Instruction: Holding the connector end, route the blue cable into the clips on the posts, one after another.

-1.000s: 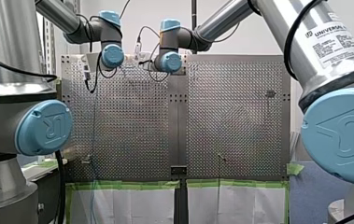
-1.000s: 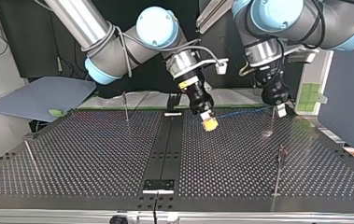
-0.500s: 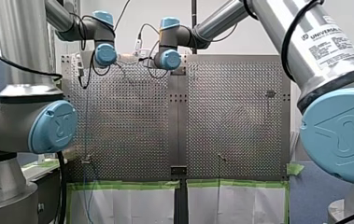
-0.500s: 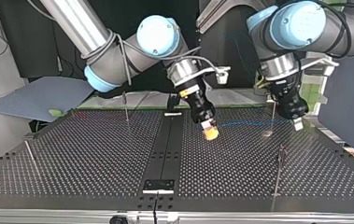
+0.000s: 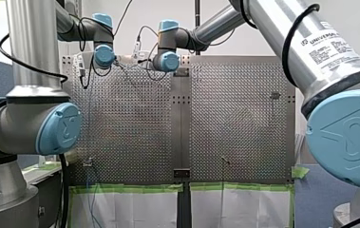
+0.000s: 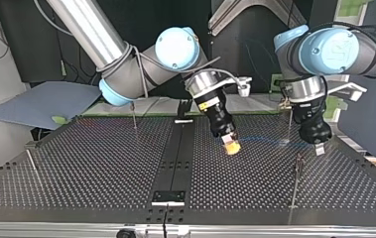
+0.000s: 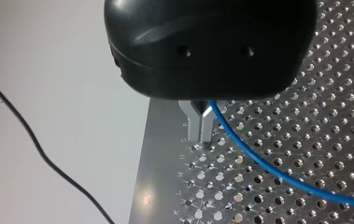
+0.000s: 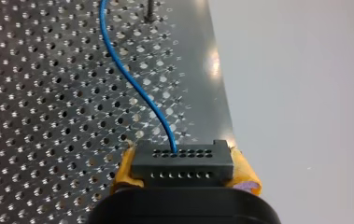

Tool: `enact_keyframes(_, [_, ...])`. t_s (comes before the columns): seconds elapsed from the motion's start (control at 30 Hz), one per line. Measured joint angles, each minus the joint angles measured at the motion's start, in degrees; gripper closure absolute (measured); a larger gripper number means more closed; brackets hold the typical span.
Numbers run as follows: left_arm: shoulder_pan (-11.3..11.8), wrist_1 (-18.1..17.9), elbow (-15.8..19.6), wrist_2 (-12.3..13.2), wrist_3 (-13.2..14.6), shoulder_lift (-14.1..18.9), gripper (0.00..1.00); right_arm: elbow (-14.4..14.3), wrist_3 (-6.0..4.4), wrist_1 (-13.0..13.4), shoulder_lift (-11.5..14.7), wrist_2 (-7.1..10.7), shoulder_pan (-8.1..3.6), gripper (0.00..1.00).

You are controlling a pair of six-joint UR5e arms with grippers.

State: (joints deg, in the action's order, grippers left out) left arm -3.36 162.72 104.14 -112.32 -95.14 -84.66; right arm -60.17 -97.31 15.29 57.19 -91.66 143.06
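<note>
Connector (image 8: pixel 181 163), black with two rows of holes, clamped between the yellow pads (image 8: pixel 124 170) of my right gripper (image 8: pixel 184 171). From one hole in the connector's face the blue cable (image 8: pixel 132 86) curves ahead of the connector over the perforated worktop (image 8: pixel 34 93) toward a thin post (image 8: pixel 150 11), which stands well ahead of the connector near the worktop's edge. Away from the connector, my left gripper (image 7: pixel 202 125) holds its metal fingers (image 7: pixel 194 129) together on the cable, their tips just above the worktop's edge.
</note>
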Motion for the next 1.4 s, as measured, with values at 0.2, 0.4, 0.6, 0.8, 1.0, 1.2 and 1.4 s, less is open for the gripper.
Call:
enact_keyframes(0.2, [0.70,0.14,-1.25,0.53,-0.48,-0.33,1.00,1.10,-0.08,-0.07,-0.14,-0.01,-0.06,1.00])
enact_keyframes(0.4, [1.84,0.46,-2.20,1.03,-0.82,-0.56,1.00,1.89,-0.64,-0.14,-0.75,0.10,-0.41,1.00])
enact_keyframes(0.6, [2.74,1.21,-3.10,2.77,-1.06,-2.03,1.00,2.93,-0.86,-0.46,-1.68,0.51,-0.52,1.00])
enact_keyframes(0.8, [3.53,1.23,-3.65,4.32,-1.67,-2.99,1.00,3.46,-1.00,-0.51,-2.02,0.59,-0.65,1.00])
enact_keyframes(1.0, [4.98,0.29,-3.90,6.18,-2.94,-3.16,1.00,4.27,-1.05,-0.74,-3.15,0.73,-0.94,1.00])
enact_keyframes(1.2, [6.28,0.09,-5.15,8.67,-4.38,-3.22,1.00,5.80,-1.16,-1.11,-4.83,0.84,-1.35,1.00])
enact_keyframes(1.4, [7.33,0.11,-5.72,11.21,-6.08,-3.99,1.00,6.76,-1.46,-1.21,-5.16,0.92,-1.99,1.00])
